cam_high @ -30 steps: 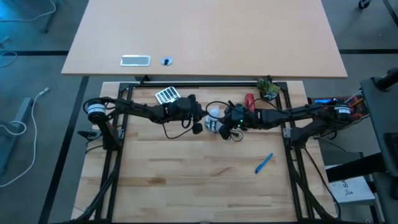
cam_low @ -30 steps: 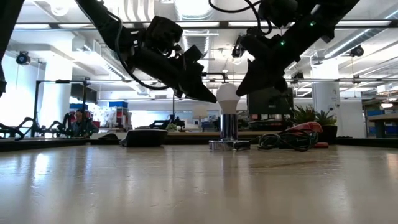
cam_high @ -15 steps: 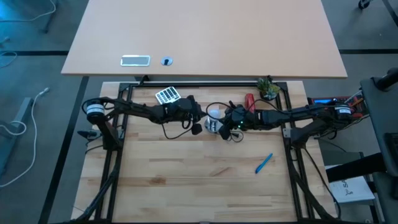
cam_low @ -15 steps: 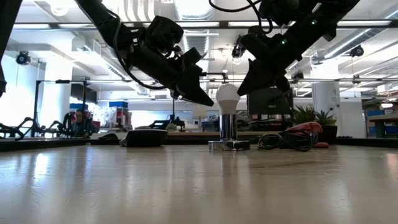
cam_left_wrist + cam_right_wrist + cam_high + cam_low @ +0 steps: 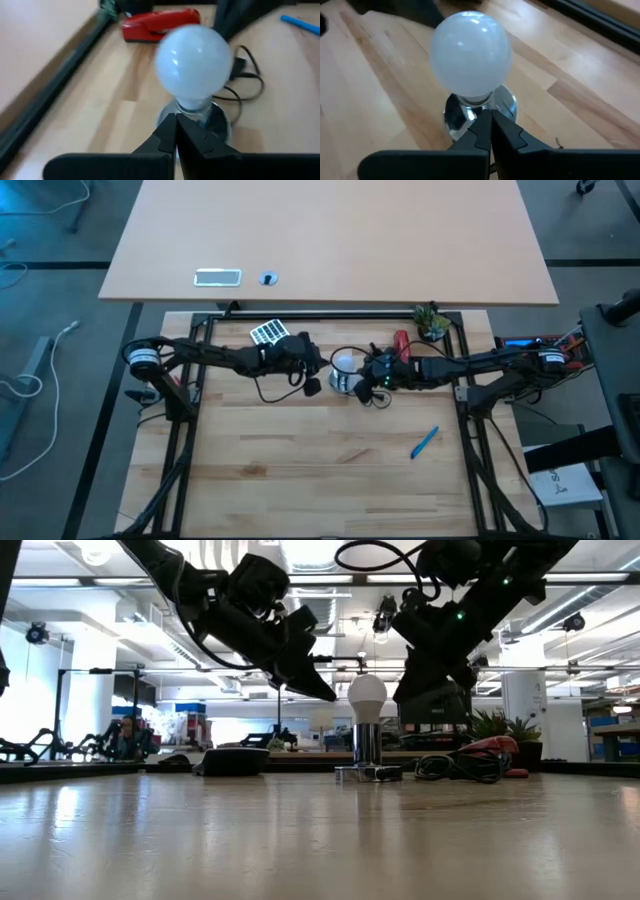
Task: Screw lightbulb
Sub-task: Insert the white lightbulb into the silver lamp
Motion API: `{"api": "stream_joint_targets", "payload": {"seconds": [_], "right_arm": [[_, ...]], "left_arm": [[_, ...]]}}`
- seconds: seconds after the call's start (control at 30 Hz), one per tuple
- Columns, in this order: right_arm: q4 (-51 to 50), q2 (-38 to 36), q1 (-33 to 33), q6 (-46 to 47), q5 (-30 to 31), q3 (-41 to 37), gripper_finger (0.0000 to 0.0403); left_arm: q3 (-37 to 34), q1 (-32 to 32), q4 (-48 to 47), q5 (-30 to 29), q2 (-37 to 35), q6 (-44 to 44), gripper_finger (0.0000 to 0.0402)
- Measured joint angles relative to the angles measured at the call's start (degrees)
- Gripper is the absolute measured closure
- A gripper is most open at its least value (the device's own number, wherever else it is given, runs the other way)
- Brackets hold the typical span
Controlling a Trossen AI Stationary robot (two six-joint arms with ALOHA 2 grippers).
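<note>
High view. Lightbulb: whitish globe standing on its silver socket at the table's back middle. Left gripper just beside the lightbulb on the left arm's side; right gripper just beside it on the opposite side. Red stapler and small potted plant behind the right gripper; blue pen well apart, toward the front of the table.

Low view. Lightbulb upright in the socket; both grippers hang at globe height, tips clear of the glass, neither touching.

Left wrist view. Left gripper pinched fully together, empty, tips aimed at the neck under the globe.

Right wrist view. Right gripper likewise pressed closed on nothing, pointing at the socket.

Step, judged: bulb seated, possibly threaded or not; cannot tell. Next move would call for one gripper spreading its fingers, closing round the globe and twisting, the other steadying the socket.
</note>
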Motion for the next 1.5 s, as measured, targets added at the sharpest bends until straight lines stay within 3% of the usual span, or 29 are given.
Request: {"api": "stream_joint_targets", "payload": {"seconds": [0.13, 0.2, 0.6, 0.73, 0.93, 1.33, 1.5], "right_arm": [[0.39, 0.00, -0.60, -1.24, 0.29, 0.00, 0.0403], [1.18, 0.00, -0.75, -1.71, 0.27, 0.00, 0.0403], [6.02, 0.33, -0.75, -3.63, -2.11, 0.00, 0.0403], [6.19, 0.35, -0.22, -2.41, -3.18, 0.00, 0.0403], [6.42, 0.35, 1.25, -1.56, -3.43, 0.00, 0.0403], [0.83, -2.36, 1.54, 1.42, -2.55, 0.05, 0.0403], [-1.53, -2.80, 0.99, 0.79, 1.01, 0.07, 0.0403]], "left_arm": [[0.00, 0.00, 0.28, 7.77, -0.08, 1.54, 0.0401], [-0.02, -0.16, 2.06, 8.74, 0.21, 1.94, 0.0401], [-0.02, 0.13, 5.96, 8.65, 2.58, 1.87, 0.0401], [-0.02, 0.15, 6.35, 5.09, 2.63, 1.51, 0.0401], [-0.04, 0.26, 7.00, 4.87, 2.63, 1.51, 0.0401], [-0.07, 0.26, -1.48, 4.60, -1.00, 1.55, 0.0401], [-0.11, 0.31, -4.07, 4.61, -1.07, 3.53, 0.0401]]}}
